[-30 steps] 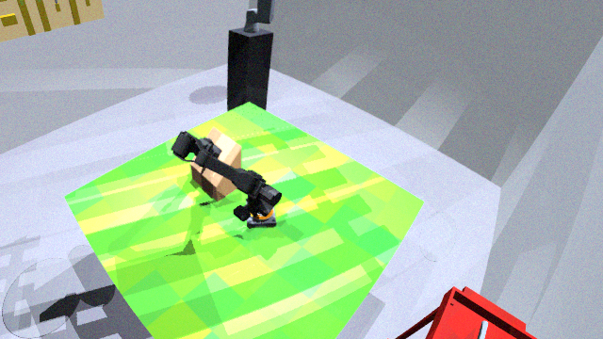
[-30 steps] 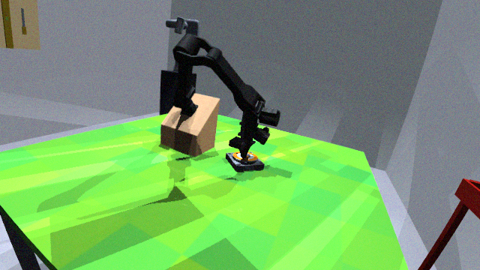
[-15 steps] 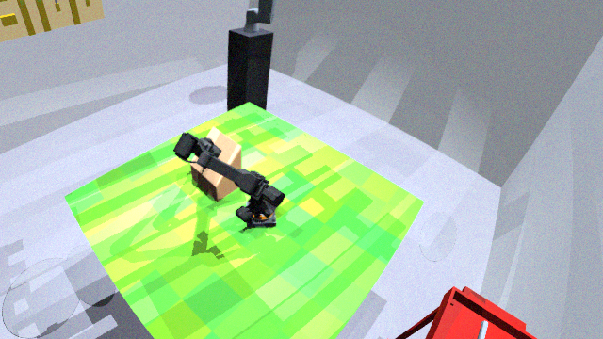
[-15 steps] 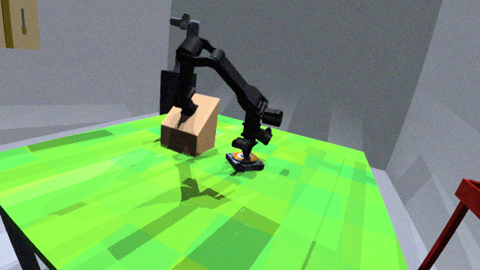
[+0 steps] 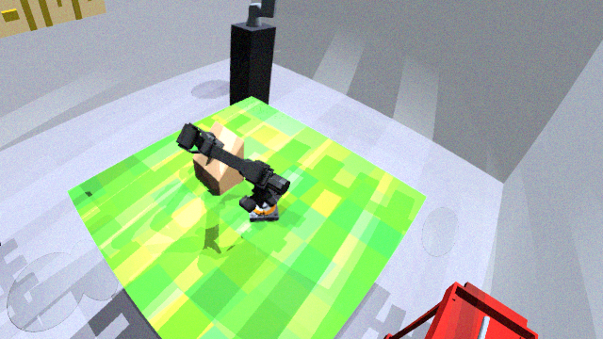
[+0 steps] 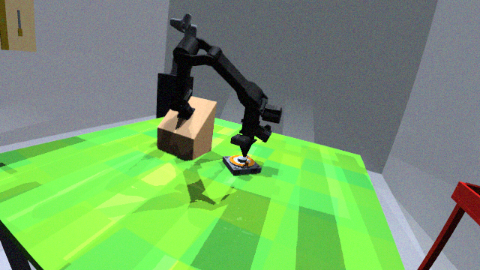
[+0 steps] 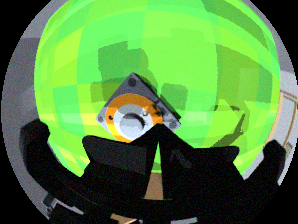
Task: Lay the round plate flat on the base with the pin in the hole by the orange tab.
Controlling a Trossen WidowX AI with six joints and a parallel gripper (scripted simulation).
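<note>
Plate (image 6: 241, 160) on dark base (image 6: 241, 169), green patchwork mat (image 6: 262, 210), grey walls.

Orange round plate (image 7: 131, 120) on dark square base (image 7: 169, 115).

1 plate (image 6: 241, 160), 1 base (image 6: 241, 169), 1 box (image 6: 187, 127), 1 arm (image 6: 232, 80).

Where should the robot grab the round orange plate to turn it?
Probably by its rim, coming straight down from above. The round orange plate lies low on the dark square base, with the grey post filling its middle, so only the edge offers a hold. The gripper, now shut and empty, would need opening first.
</note>
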